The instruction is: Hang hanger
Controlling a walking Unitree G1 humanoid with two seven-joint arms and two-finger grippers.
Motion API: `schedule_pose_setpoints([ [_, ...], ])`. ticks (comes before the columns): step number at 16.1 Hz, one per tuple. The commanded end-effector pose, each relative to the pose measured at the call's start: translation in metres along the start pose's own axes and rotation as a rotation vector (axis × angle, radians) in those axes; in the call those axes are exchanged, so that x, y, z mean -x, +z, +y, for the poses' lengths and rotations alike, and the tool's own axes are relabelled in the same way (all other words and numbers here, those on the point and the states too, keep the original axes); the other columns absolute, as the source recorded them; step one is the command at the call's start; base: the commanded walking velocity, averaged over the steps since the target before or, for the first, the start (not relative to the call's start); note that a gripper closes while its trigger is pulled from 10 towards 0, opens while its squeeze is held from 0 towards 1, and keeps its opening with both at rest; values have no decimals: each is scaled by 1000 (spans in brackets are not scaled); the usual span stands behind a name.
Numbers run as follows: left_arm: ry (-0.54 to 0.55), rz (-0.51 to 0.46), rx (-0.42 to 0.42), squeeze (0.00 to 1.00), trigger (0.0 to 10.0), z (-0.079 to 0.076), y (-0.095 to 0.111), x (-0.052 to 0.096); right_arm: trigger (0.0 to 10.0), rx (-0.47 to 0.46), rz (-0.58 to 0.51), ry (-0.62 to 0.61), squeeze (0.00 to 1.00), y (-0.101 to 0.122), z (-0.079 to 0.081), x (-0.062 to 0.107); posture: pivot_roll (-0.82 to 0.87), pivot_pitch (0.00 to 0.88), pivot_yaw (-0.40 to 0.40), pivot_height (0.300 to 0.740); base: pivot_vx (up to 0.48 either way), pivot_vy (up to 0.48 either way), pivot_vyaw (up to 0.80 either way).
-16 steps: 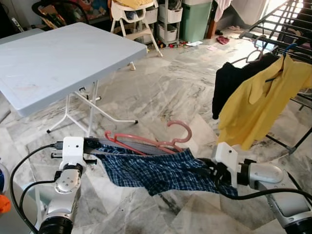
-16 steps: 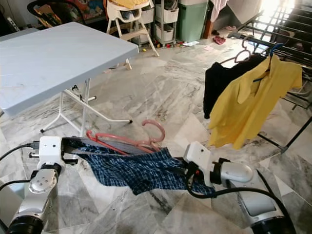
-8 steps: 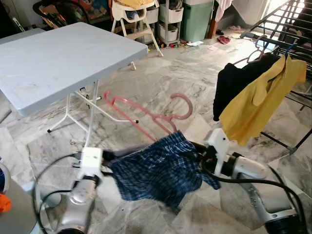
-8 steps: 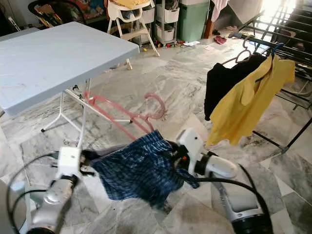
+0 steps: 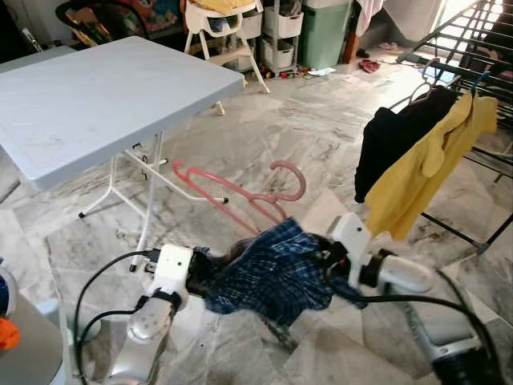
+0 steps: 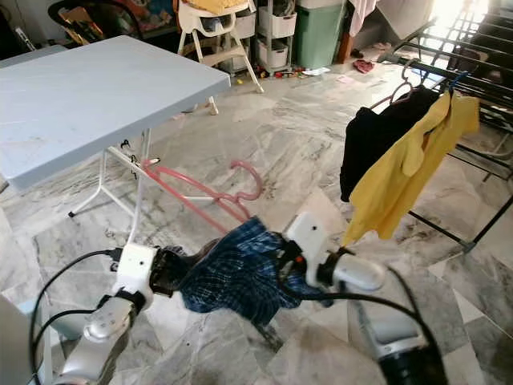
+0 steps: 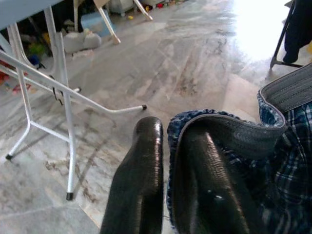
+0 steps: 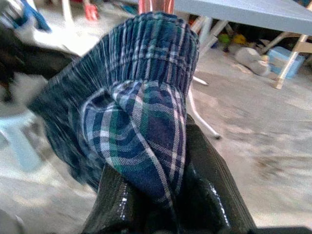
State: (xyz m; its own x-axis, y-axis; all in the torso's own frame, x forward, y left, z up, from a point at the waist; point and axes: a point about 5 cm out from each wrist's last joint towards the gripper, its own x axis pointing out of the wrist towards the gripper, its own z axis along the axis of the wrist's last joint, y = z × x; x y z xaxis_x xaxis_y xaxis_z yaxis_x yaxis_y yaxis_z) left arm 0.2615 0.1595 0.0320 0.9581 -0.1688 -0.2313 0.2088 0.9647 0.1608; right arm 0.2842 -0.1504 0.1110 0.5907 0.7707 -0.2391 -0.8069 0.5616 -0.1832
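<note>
Blue plaid shorts [image 5: 268, 271] hang bunched between my two grippers, low over the marble floor. A pink hanger [image 5: 302, 183] sticks out of the shorts, slanting up toward the table, its hook free in the air. My left gripper [image 5: 208, 273] is slightly open at the shorts' waistband [image 7: 229, 131], which lies folded over one black finger [image 7: 141, 175]. On the other side, my right gripper [image 5: 322, 261] is shut on a fold of plaid cloth [image 8: 146, 122]. The two grippers are close together.
A drying rack [image 5: 481, 48] at the right holds a black garment [image 5: 393, 136] and a yellow shirt [image 5: 425, 176] on hangers. A pale folding table [image 5: 96, 96] stands at the left. A high chair [image 5: 216, 24], shelves and a green bin [image 5: 325, 32] line the back.
My grippers have come closer together, so the shorts went from stretched flat to bunched. The pink hanger swung up out of the shorts and now slants toward the table.
</note>
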Motion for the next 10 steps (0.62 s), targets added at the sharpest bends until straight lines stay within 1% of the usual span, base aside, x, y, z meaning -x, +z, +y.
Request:
schedule_pose_setpoints([
  [1,-27,-19,-25,1000,10000,-1,2,2,10000,39,-10,-1,0,5,-4,-1,-42,0,38,740,0,0,0],
  [2,-70,-49,-64,1000,10000,-5,5,5,10000,73,24,-24,0,1,-11,0,-39,0,35,740,0,0,0],
  [3,-109,-67,-84,1000,10000,-8,7,8,10000,114,57,-27,0,-2,-14,1,-39,0,34,740,0,0,0],
  [4,-142,-95,-102,1000,10000,-11,10,10,10000,171,97,0,0,-6,-16,1,-38,0,34,740,0,0,0],
  [5,-167,-110,-110,1000,10000,-13,13,12,10000,209,121,19,0,-8,-17,1,-37,0,34,740,0,0,0],
  [6,-206,-120,-120,1000,10000,-16,14,14,10000,239,141,27,0,-8,-24,2,-35,0,30,740,0,0,0],
  [7,-212,-114,-128,1000,10000,-16,12,15,10000,245,138,19,0,-6,-31,2,-33,0,27,740,0,0,0],
  [9,-191,-114,-130,1000,10000,-14,11,16,10000,259,131,11,0,-2,-36,1,-33,0,24,740,0,0,0],
  [10,-149,-100,-55,1000,10000,-13,10,14,10000,272,114,-6,0,1,-38,-3,-31,0,17,740,0,0,0],
])
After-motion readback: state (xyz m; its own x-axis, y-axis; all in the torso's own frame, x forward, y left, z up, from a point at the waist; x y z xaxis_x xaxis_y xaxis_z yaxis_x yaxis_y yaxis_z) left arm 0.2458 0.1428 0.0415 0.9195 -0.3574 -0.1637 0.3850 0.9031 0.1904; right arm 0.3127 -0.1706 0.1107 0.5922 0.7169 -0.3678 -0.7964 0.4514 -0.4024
